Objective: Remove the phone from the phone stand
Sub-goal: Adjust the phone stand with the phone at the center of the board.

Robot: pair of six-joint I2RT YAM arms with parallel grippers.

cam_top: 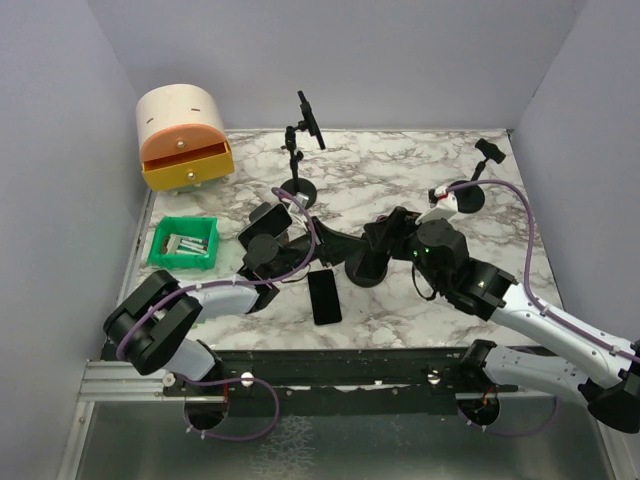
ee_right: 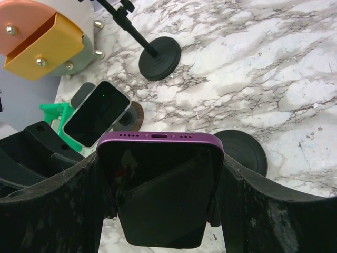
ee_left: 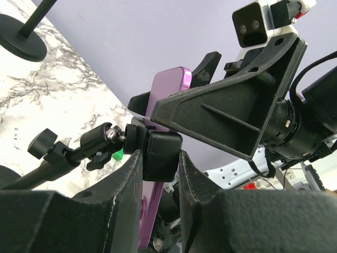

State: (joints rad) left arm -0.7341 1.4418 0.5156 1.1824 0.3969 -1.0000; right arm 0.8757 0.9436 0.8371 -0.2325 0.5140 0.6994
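Right gripper (ee_right: pixel 160 158): its two black fingers are closed against the long sides of the purple phone (ee_right: pixel 158 200), which sits between them with its dark screen and port edge toward the wrist camera. Left gripper (ee_left: pixel 159 158): its fingers are pinched on the black clamp block of the phone stand (ee_left: pixel 95 145), just behind the phone's purple back; the stand's ball joint and knobbed arm run off to the left from this block. The phone thus still rests in the stand's holder, tilted and raised off the marble table (cam_top: pixel 420 160), near the middle of the table where the two arms meet. Just to the left, a second phone (ee_right: pixel 97 113) with a pale rim rests on another holder. A black phone (cam_top: pixel 323 296) lies flat on the table, nearer than the grippers. At the far middle stands a third stand (cam_top: pixel 297 160) carrying a dark device, on a round black base. A smaller stand (cam_top: pixel 487 152) stands at the far right. A green tray (cam_top: pixel 165 255) sits at the left edge, and a cream drawer box (cam_top: pixel 180 110) with its yellow drawer pulled out occupies the far left corner.
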